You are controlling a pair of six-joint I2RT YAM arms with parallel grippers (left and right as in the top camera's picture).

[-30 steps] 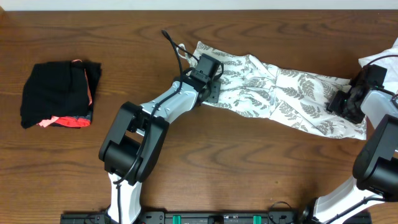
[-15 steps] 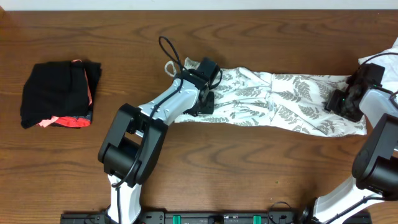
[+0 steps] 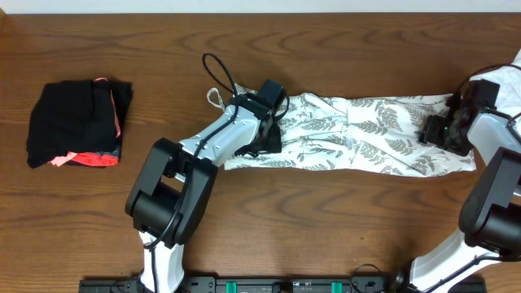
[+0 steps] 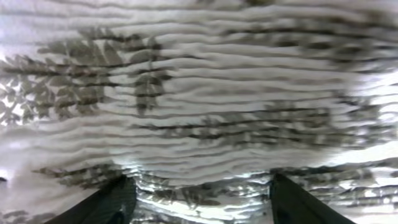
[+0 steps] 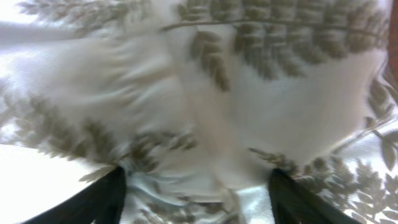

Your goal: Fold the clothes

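A white garment with a grey fern print (image 3: pixel 358 138) lies stretched in a long band across the middle of the table. My left gripper (image 3: pixel 273 130) is open over its left end, where the cloth is bunched. My right gripper (image 3: pixel 440 130) is open over its right end. In the left wrist view the pleated cloth (image 4: pixel 199 93) fills the frame and bunches between the dark fingers (image 4: pixel 115 202). In the right wrist view the cloth (image 5: pixel 205 93) likewise covers everything, gathered between the fingers (image 5: pixel 102 199). Both sets of fingertips are hidden in the fabric.
A folded pile of black clothes with a coral edge (image 3: pixel 77 122) sits at the far left. Another white cloth (image 3: pixel 505 73) shows at the right edge behind my right arm. A drawstring loop (image 3: pixel 216 96) lies beside the garment's left end.
The left gripper has pulled the garment's left end toward the front. It went from a slanted, wide, rumpled shape to a narrower, straighter horizontal band.
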